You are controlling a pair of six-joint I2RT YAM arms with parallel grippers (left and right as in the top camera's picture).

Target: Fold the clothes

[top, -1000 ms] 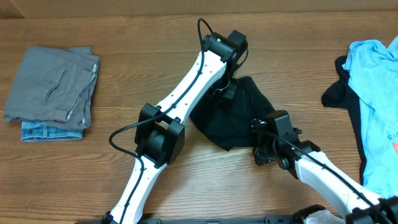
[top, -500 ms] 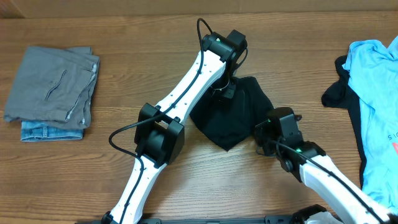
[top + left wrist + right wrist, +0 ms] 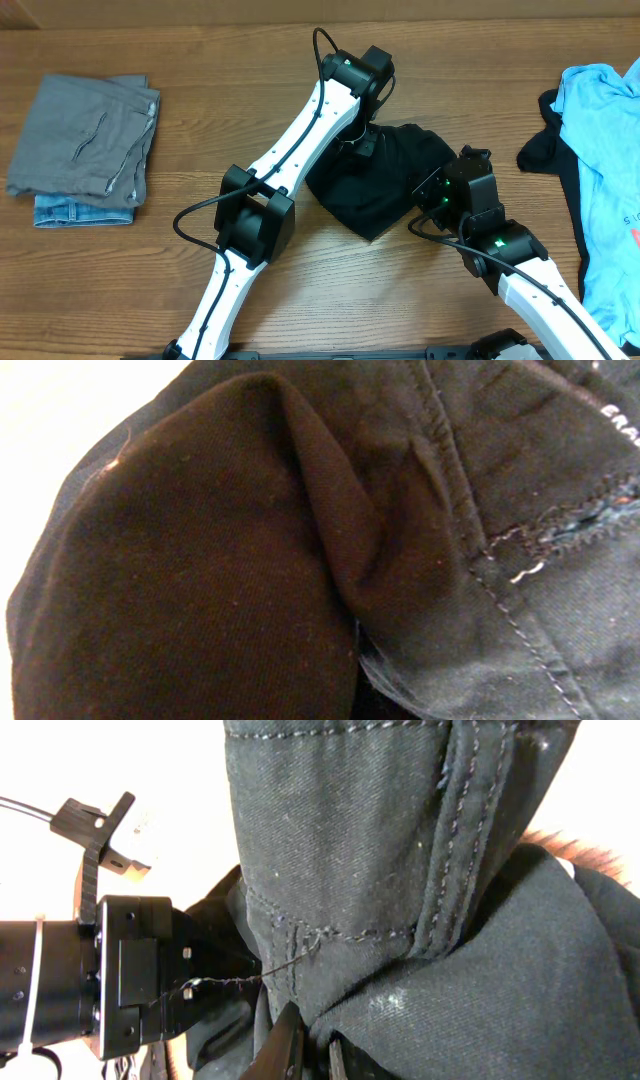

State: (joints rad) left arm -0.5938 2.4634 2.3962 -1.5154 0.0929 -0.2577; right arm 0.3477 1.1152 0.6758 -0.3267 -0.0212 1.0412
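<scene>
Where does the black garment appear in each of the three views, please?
Overhead: black garment at centre, between the two arms' ends.
Left wrist: it fills nearly the whole frame.
Right wrist: it fills the centre and right.
Shared landmark: left arm, centre-left overhead, lower left in the right wrist view.

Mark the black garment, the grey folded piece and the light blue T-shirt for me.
black garment [image 3: 385,190], overhead view, middle of the bunched cloth.
grey folded piece [image 3: 85,135], overhead view, centre of its top face.
light blue T-shirt [image 3: 605,150], overhead view, upper body panel.
</scene>
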